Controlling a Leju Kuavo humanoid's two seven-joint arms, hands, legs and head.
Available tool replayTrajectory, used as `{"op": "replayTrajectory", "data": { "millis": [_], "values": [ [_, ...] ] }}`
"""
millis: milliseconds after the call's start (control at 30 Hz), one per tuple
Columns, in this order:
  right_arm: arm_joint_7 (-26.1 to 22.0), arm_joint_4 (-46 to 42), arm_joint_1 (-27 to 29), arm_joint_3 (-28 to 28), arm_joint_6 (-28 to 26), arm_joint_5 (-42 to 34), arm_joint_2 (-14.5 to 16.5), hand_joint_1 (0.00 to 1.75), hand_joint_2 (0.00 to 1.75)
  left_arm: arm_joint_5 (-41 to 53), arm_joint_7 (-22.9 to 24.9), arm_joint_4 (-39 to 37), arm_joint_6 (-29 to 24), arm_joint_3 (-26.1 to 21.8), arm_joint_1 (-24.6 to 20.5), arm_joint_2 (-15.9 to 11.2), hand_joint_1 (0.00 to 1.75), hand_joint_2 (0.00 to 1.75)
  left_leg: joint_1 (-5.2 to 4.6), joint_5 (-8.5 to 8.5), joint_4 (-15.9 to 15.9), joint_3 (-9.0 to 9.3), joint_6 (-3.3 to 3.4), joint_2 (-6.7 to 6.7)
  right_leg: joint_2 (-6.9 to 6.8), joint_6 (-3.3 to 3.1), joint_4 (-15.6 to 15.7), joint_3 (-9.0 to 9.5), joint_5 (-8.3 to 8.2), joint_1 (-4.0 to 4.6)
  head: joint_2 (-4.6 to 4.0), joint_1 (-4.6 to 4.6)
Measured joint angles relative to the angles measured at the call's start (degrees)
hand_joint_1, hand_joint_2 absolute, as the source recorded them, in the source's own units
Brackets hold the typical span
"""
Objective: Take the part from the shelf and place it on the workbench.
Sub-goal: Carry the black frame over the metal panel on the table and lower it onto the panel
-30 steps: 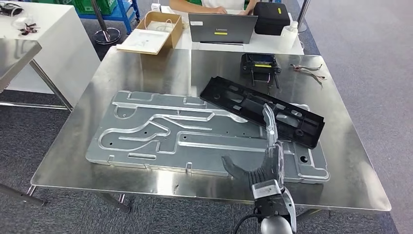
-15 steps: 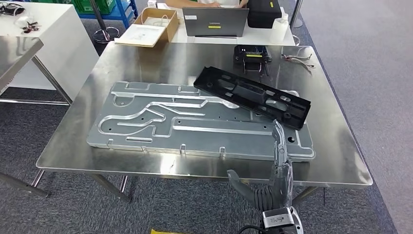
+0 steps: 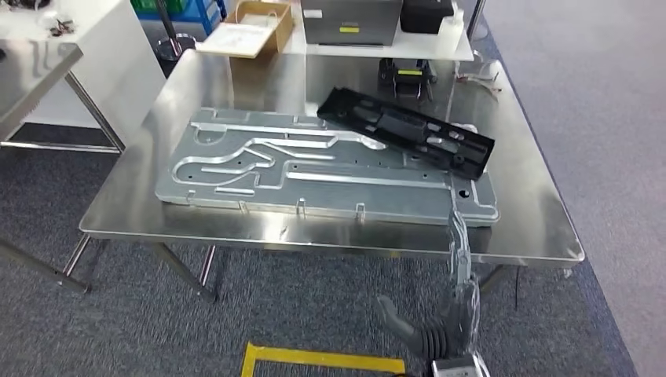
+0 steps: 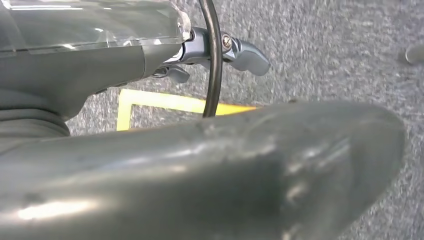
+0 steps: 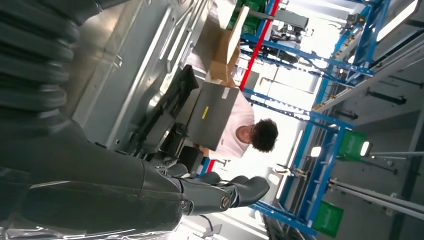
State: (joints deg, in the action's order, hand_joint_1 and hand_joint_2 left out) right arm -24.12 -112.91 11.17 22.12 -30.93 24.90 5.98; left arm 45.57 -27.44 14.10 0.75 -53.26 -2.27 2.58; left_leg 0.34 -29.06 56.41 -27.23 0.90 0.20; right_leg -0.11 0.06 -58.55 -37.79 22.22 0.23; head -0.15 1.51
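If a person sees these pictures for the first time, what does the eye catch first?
First, the large silver metal plate with raised channels, lying flat across the steel workbench. Next, the long black part lying slantwise over the plate's far right corner. Near the bottom edge, the right hand hangs over the carpet, holding nothing.

Workbench [image 3: 196,78]: brushed steel, shiny, reflective. Big plate [image 3: 236,192] on it: dull grey metal w/ pressed grooves. Black part [image 3: 404,133]: matt plastic. Floor [image 3: 102,330]: rough grey carpet, w/ glossy yellow tape [image 3: 314,359]. Far box [image 3: 263,23]: brown cardboard.
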Motion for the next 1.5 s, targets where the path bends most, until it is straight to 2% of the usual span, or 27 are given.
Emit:
{"op": "replayTrajectory", "data": {
  "millis": [67,133,167,233,300,367,400,467,500,567,633,667,700,733,800,867,933,1000,1033,1100,1167,1200,1267,1333,1400,1433,1500],
  "values": [
    [-0.4,-0.4,1.5,-0.4,-1.3,0.6,0.0,0.0,0.0,0.0,0.0,0.0,0.0,-0.3,0.0,0.1,0.0,0.0,0.26,1.53,-0.3,-1.38,0.83,0.32,0.24,0.6,-4.2,-1.31,5.22,-0.23,0.0,-0.01],
    [0.6,-0.5,3.2,-1.4,-2.8,0.7,0.1,0.0,0.0,-0.2,0.1,0.0,0.0,-0.8,0.0,0.1,0.0,0.0,0.24,2.9,-0.3,-3.1,1.13,0.41,0.21,1.07,-11.1,-2.62,10.89,-0.51,0.0,-0.01],
    [1.1,-0.4,4.4,-2.2,-3.4,0.2,0.3,0.0,0.0,-0.3,0.2,0.0,-0.1,-1.1,0.0,0.2,0.0,0.0,0.23,3.55,-0.1,-4.01,1.07,0.44,0.19,1.26,-13.8,-2.65,11.8,-0.65,0.0,-0.02],
    [0.0,0.6,7.7,-5.1,-2.8,-2.2,1.0,0.0,0.0,-0.4,0.2,0.0,-0.1,-1.7,0.2,0.5,0.0,0.0,0.25,4.7,0.3,-5.91,0.86,0.41,0.16,1.41,-14.3,-0.29,9.7,-0.88,0.0,-0.02],
    [-2.9,2.4,10.9,-9.7,0.6,-4.7,2.8,0.0,0.0,-0.2,0.3,0.0,-0.3,-2.6,0.5,0.9,0.0,0.0,0.22,5.59,0.8,-7.5,0.44,0.36,0.14,1.17,-7.6,5.66,7.34,-0.96,0.0,-0.01],
    [-4.7,4.2,12.5,-15.1,4.8,-5.5,5.6,0.0,0.0,0.3,0.4,0.0,-0.4,-3.4,0.7,1.3,0.0,0.0,0.11,6.42,1.1,-8.41,-0.2,0.44,0.14,0.68,0.3,11.0,8.12,-0.72,0.0,0.01],
    [-4.9,5.1,13.0,-17.9,6.0,-5.6,7.0,0.0,0.0,0.6,0.4,0.0,-0.5,-3.9,0.7,1.4,0.0,0.0,0.11,6.91,1.1,-8.64,-0.55,0.49,0.14,0.43,2.4,12.09,8.77,-0.54,0.0,0.02],
    [-4.6,7.0,13.9,-22.7,6.2,-5.9,9.0,0.0,0.0,1.1,0.5,0.0,-0.7,-4.7,0.7,1.7,0.0,0.0,0.25,7.73,0.9,-8.88,-1.27,0.48,0.0,-0.17,3.5,11.94,8.41,-0.46,0.0,0.0],
    [-4.3,8.0,14.2,-24.8,5.9,-6.0,9.7,0.0,0.0,1.3,0.6,0.1,-0.7,-5.1,0.7,1.8,0.0,0.0,0.33,7.22,1.3,-9.13,-1.59,0.42,-0.13,-0.56,3.7,11.6,7.84,-0.53,0.0,0.01],
    [-3.9,10.5,14.6,-28.4,6.1,-6.8,10.9,0.0,0.0,1.9,0.6,0.1,-0.8,-5.8,1.0,2.0,0.0,0.0,0.46,3.02,4.8,-10.29,-2.07,0.27,-0.4,-1.39,3.9,10.54,6.6,-0.72,0.0,0.01],
    [-3.9,13.3,14.6,-31.7,7.7,-8.3,11.9,0.0,0.0,2.5,0.7,0.1,-0.8,-6.6,1.0,2.2,0.0,0.0,0.51,-2.72,12.0,-11.83,-2.42,0.24,-0.51,-1.76,3.6,8.95,5.55,-0.51,0.0,0.02],
    [-4.0,14.8,14.6,-33.3,8.4,-9.0,12.2,0.0,0.0,2.8,0.7,0.1,-0.8,-6.9,0.9,2.2,0.0,0.0,0.52,-4.08,15.3,-12.14,-2.55,0.23,-0.58,-1.75,3.2,7.99,5.04,-0.44,0.0,0.02],
    [-4.2,16.1,14.6,-34.9,8.9,-9.7,12.4,0.0,0.0,3.0,0.7,0.1,-0.8,-7.2,0.9,2.2,0.0,0.0,0.52,-4.0,17.2,-11.78,-2.62,0.23,-0.65,-1.72,2.8,6.99,4.58,-0.39,0.0,0.02],
    [-4.3,17.2,14.6,-36.1,9.3,-10.3,12.7,0.0,0.0,3.2,0.7,0.2,-0.8,-7.4,0.9,2.3,0.0,0.0,0.52,-2.79,17.2,-10.56,-2.61,0.23,-0.68,-1.65,2.3,5.94,4.18,-0.38,0.0,0.02],
    [-4.3,19.2,14.3,-38.2,9.4,-11.4,13.0,0.0,0.0,3.6,0.7,0.3,-0.8,-8.0,0.9,2.3,0.0,0.0,0.5,-0.38,11.6,-5.49,-2.32,0.17,-0.64,-1.37,1.2,4.0,3.46,-0.38,0.0,0.02],
    [-4.4,21.6,13.8,-40.3,8.7,-11.8,13.3,0.0,0.0,4.1,0.7,0.6,-0.8,-8.4,0.7,2.4,0.0,0.0,0.22,-1.04,3.7,-0.06,-1.76,0.04,-0.63,-0.87,0.4,2.82,2.74,-0.29,0.0,0.02],
    [-4.6,24.3,13.0,-42.7,8.0,-11.8,13.5,0.0,0.0,4.5,0.6,0.7,-0.8,-8.9,0.6,2.5,0.0,0.0,-0.16,-1.94,0.3,1.7,-1.18,-0.04,-0.69,-0.29,0.3,2.54,1.85,-0.29,0.0,0.02],
    [-4.9,26.9,12.3,-44.9,7.5,-11.6,13.6,0.0,0.0,4.8,0.6,0.8,-0.9,-9.5,0.7,2.7,0.0,0.0,-0.05,-0.97,-0.1,0.95,-0.27,0.13,-0.58,0.36,0.5,2.35,1.25,-0.36,0.0,0.02],
    [-5.0,28.0,12.1,-45.8,7.4,-11.5,13.6,0.0,0.0,4.9,0.6,0.9,-0.9,-9.7,0.6,2.8,0.0,0.0,0.1,-0.28,-0.3,0.37,0.29,0.23,-0.42,0.7,0.0,2.01,2.21,-0.4,0.0,0.02],
    [-5.2,29.3,12.0,-47.0,7.2,-11.5,13.7,0.0,0.0,5.0,0.6,1.0,-0.8,-9.9,0.6,2.9,0.0,0.0,0.36,1.21,-0.5,-1.2,1.14,0.42,-0.14,1.17,-3.9,0.84,7.29,-0.64,0.0,0.01],
    [-5.2,30.5,11.5,-47.6,6.9,-11.3,13.7,0.0,0.0,5.2,0.7,1.1,-0.9,-10.0,0.6,3.0,0.0,0.0,0.31,2.64,-0.3,-3.03,1.41,0.59,-0.08,1.56,-10.6,-0.4,12.7,-0.87,0.0,0.0],
    [-4.9,31.5,11.0,-48.1,6.5,-11.0,13.7,0.0,0.0,5.4,0.7,1.1,-0.9,-10.1,0.6,3.0,0.0,0.0,0.28,3.31,-0.1,-4.01,1.38,0.7,-0.08,1.75,-13.3,-0.5,13.62,-0.99,0.0,0.0],
    [-4.0,34.6,9.8,-49.9,5.5,-9.3,13.7,0.0,0.0,5.8,0.7,1.1,-0.9,-10.7,0.6,3.1,0.0,0.0,0.29,4.52,0.4,-6.07,1.14,0.85,-0.09,1.99,-13.8,1.69,11.39,-1.21,0.0,0.0],
    [-3.2,39.2,7.9,-52.9,5.2,-6.3,13.7,0.0,0.0,6.4,0.7,1.1,-0.9,-11.3,0.6,3.3,0.0,0.0,0.28,5.57,1.2,-7.95,0.7,0.84,-0.07,1.88,-7.2,7.32,8.6,-1.37,0.0,0.01],
    [-2.9,44.7,5.2,-56.9,6.1,-2.2,13.7,0.0,0.0,6.9,0.6,1.2,-0.8,-11.9,0.6,3.5,0.0,0.0,0.19,6.61,1.6,-9.03,-0.01,0.78,0.05,1.41,0.7,12.51,9.23,-1.18,0.0,0.02],
    [-2.6,47.7,3.9,-59.3,6.9,0.0,13.7,0.0,0.0,7.1,0.5,1.3,-0.8,-12.3,0.6,3.6,0.0,0.0,0.18,7.19,1.6,-9.24,-0.39,0.76,0.08,1.11,2.9,13.65,9.91,-0.96,0.0,0.02],
    [-1.1,54.1,1.4,-64.4,8.6,4.3,13.7,0.0,0.0,7.6,0.4,1.4,-0.7,-13.2,0.6,3.7,0.0,0.0,0.27,8.26,1.3,-9.42,-1.16,0.58,-0.2,0.26,3.7,13.41,9.42,-0.79,0.0,0.01]
  ]
}}
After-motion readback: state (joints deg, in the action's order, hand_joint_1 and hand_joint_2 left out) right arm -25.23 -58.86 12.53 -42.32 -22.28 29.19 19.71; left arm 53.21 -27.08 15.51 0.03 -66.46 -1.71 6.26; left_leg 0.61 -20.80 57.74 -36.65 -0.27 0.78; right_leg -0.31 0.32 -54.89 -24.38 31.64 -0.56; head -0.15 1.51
